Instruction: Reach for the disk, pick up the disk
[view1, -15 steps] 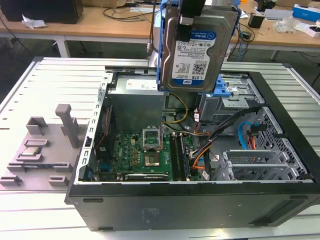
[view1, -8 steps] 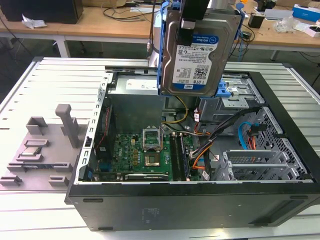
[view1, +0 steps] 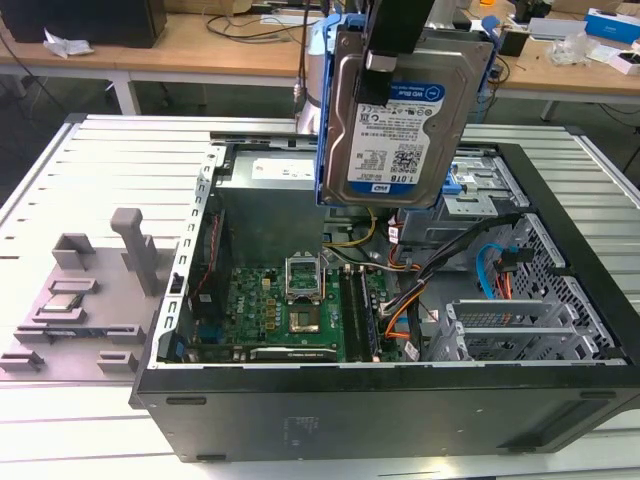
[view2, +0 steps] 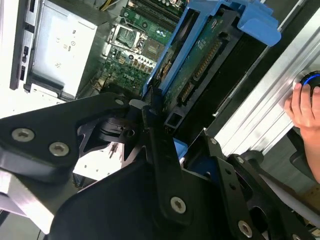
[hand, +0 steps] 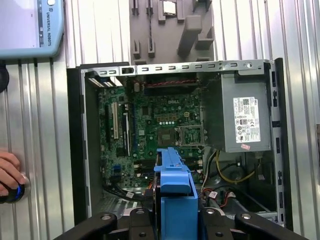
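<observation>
Holding the disk (view1: 400, 110) up in the air above the open case (view1: 400, 400), label facing the exterior view. Gripper (view2: 155, 125) clamped tight on the blue bracket's edge, disk hanging upright over the motherboard (hand: 150, 135). Hand (hand: 9, 170) resting on a button at the table's edge (hand: 40, 150).

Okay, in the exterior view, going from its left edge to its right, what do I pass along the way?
Grey fixture tray on the slatted table → green motherboard in the open computer case → the disk held up above the case in its blue bracket → orange and blue cables → metal drive cage.
</observation>
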